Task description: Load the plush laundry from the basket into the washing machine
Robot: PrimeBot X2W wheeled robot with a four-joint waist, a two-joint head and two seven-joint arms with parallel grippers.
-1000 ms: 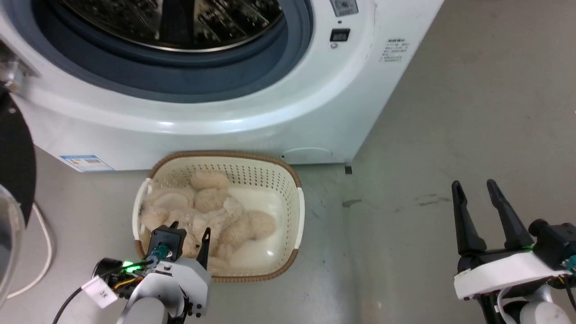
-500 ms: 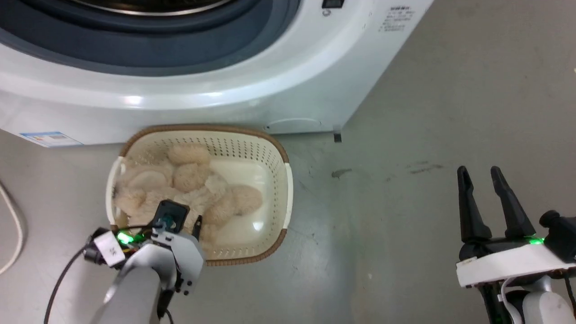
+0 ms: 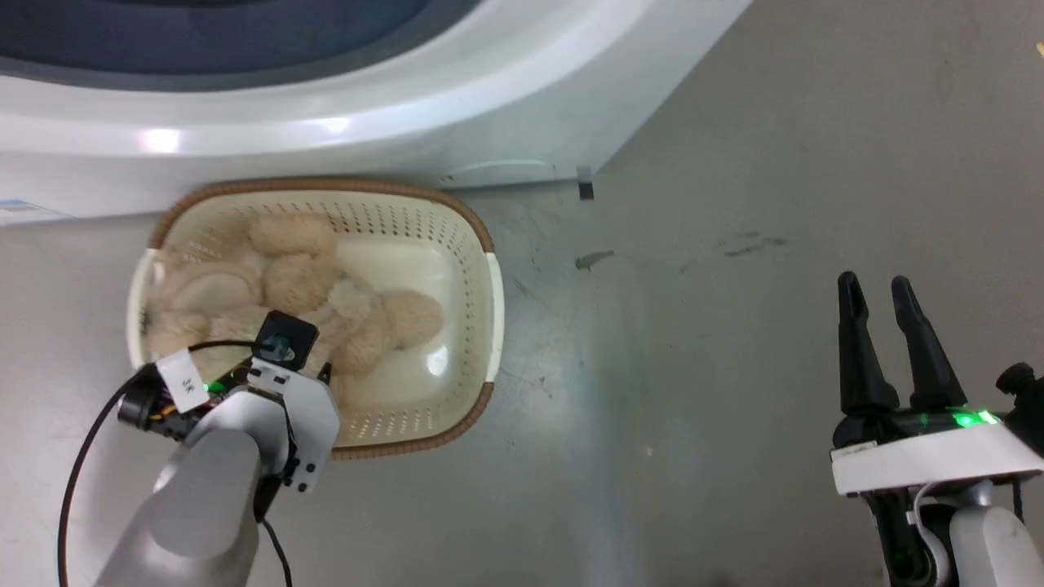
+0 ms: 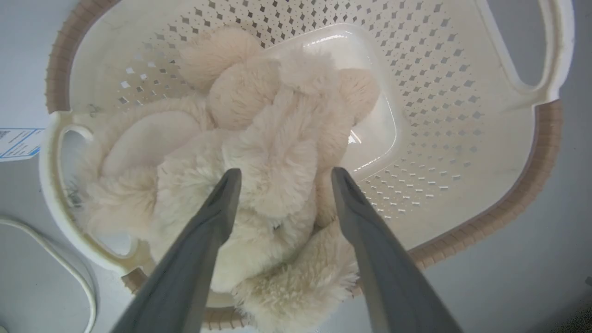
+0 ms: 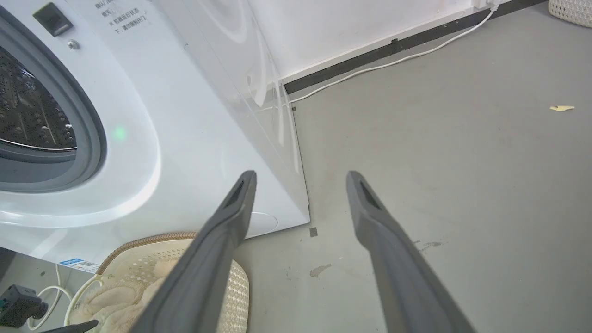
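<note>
Where the perforated cream basket (image 4: 453,92) rounds, fluffy beige plush laundry (image 4: 277,148) lies

REMOTE LAUNDRY CORNER: A grey concrete floor (image 3: 775,147) stretches across the space I am working over a remote link, its dull surface marked by a dark stain (image 3: 594,260) and faint scuffs (image 3: 750,242). In my right wrist view, a white wall (image 5: 351,23) meets the floor at a black skirting strip (image 5: 407,43), with a white cable (image 5: 365,70) trailing just in front of it. A small yellowish scrap (image 5: 561,108) lies alone on the open floor, well apart from the edge of a white woven container (image 5: 571,8) in the far corner. Another white cord (image 4: 85,282) curls over the floor in my left wrist view. The light is soft and even.
</note>
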